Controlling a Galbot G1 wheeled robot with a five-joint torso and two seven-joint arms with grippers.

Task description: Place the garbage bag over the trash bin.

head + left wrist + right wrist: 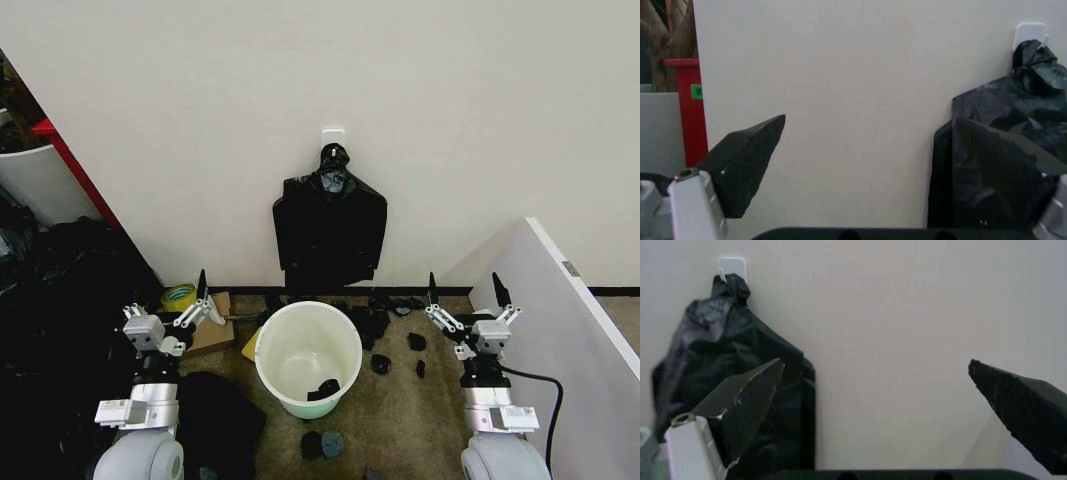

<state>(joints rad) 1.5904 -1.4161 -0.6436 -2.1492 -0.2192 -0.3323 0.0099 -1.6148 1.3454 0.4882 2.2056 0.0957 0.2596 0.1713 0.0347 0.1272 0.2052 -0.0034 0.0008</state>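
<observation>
Left pincer [200, 290] gapes; head view reveals trash bin [308, 358].

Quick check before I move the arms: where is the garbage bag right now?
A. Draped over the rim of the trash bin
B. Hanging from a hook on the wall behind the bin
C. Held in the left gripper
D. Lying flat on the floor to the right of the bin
B. The garbage bag hangs from a white hook on the wall, above and behind the trash bin; the left gripper and right gripper are both open and empty.
</observation>
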